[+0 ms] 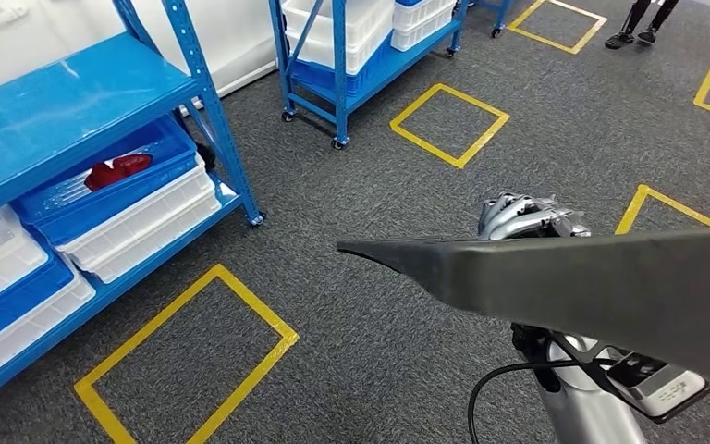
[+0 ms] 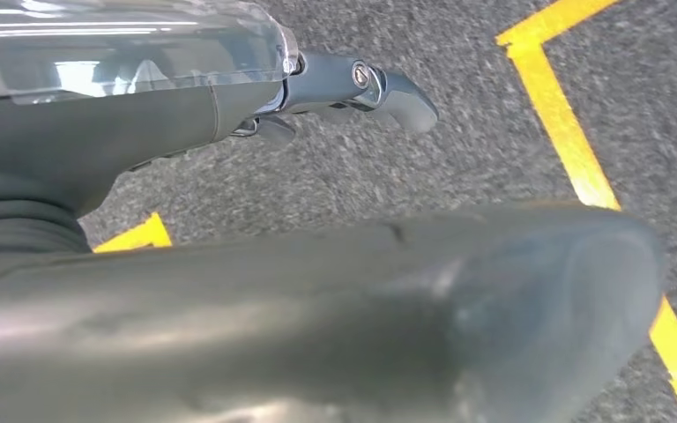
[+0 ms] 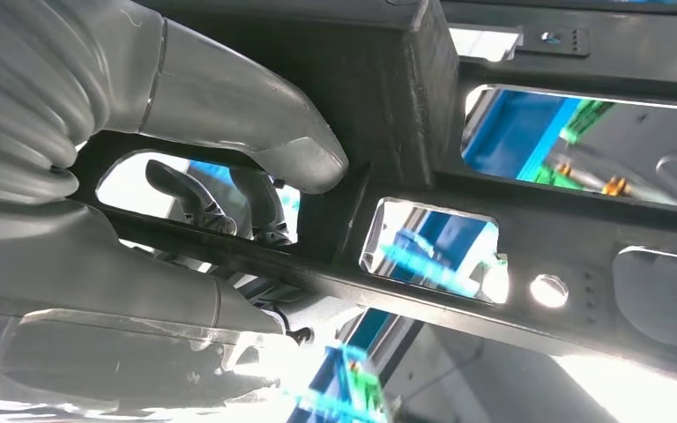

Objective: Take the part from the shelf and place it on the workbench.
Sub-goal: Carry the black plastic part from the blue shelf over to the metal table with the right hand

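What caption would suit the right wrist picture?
The right hand grips a black part through one of its cut-out openings.

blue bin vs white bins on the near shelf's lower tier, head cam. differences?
Colour: the blue bin is solid blue; the white bins are white or translucent.
Position: the blue bin sits on top; the white bins are stacked beneath it.
Contents: the blue bin holds a red item; what the white bins hold cannot be told.
Shared: both are shallow rectangular plastic trays on the blue shelf.
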